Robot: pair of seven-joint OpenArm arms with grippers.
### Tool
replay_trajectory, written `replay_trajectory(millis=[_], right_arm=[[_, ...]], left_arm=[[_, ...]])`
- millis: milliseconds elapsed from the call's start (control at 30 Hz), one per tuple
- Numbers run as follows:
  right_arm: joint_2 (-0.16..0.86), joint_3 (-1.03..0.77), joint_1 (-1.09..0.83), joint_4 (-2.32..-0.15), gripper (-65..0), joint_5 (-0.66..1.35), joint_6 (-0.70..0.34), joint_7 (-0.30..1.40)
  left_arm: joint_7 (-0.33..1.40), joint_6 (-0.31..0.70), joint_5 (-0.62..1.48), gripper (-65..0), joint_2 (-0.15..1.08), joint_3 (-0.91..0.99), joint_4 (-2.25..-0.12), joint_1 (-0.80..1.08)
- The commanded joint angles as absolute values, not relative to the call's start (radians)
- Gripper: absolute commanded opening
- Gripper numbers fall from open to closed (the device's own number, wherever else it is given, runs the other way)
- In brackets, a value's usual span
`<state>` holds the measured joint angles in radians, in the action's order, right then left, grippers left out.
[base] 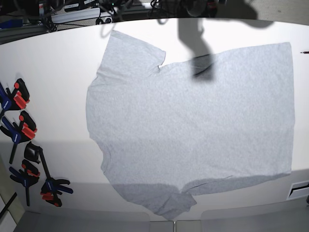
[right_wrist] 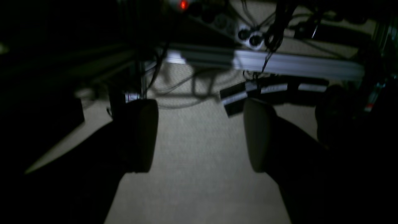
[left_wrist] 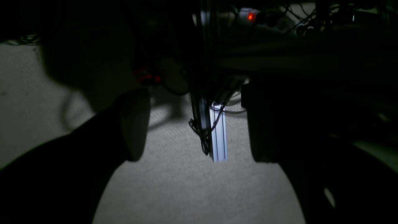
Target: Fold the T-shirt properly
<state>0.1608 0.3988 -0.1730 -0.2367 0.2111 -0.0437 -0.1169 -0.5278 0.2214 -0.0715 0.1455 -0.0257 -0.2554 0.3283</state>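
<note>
Grey cotton: we see the T-shirt (base: 193, 130) spread flat, plain side up, on the white table (base: 58, 72).
Progress: we judge no fold made; everything remains.
Left gripper (left_wrist: 199, 124): wide, empty.
Right gripper (right_wrist: 200, 135): wide, empty.
Clamps (base: 24, 145): beside the shirt.

— What sort of place was it?
— A robotics lab or workshop. Blue-and-red spring clamps (base: 19, 129) lay loose on the white worktable (base: 58, 77).
— Anything else?
— A silver aluminium extrusion beam (right_wrist: 279, 62), tangled black cables (right_wrist: 273, 28) and a white power strip (base: 77, 15).
</note>
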Motion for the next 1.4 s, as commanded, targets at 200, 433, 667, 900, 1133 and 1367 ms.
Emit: replay_trajectory(millis=[200, 433, 667, 900, 1133, 1367], right_arm=[[0.199, 0.399, -0.306, -0.248, -24.9, 0.213, -0.034, -0.171], [0.29, 0.399, -0.468, -0.368, -24.9, 0.213, -0.035, -0.173], [0.395, 0.399, -0.673, -0.544, -24.9, 0.213, -0.036, -0.173], [0.488, 0.399, -0.841, -0.749, -24.9, 0.213, -0.036, -0.168], [0.556, 0.399, -0.951, -0.939, -24.9, 0.212, -0.035, -0.147], [0.576, 0.398, -1.061, -1.137, -24.9, 0.212, 0.011, -0.052]], left_arm=[[-0.666, 0.231, 0.035, -20.9, 0.204, -0.027, -0.346, 0.471], [-0.699, 0.231, 0.035, -20.9, 0.242, -0.027, -0.512, 0.638], [-0.768, 0.19, 0.035, -20.9, 0.242, 0.004, -0.672, 0.764], [-0.756, 0.19, 0.035, -20.9, 0.241, 0.068, -0.841, 0.878], [-0.758, 0.19, 0.035, -20.9, 0.242, 0.099, -1.05, 0.991], [-0.748, 0.19, 0.035, -20.9, 0.242, 0.152, -1.223, 1.127]])
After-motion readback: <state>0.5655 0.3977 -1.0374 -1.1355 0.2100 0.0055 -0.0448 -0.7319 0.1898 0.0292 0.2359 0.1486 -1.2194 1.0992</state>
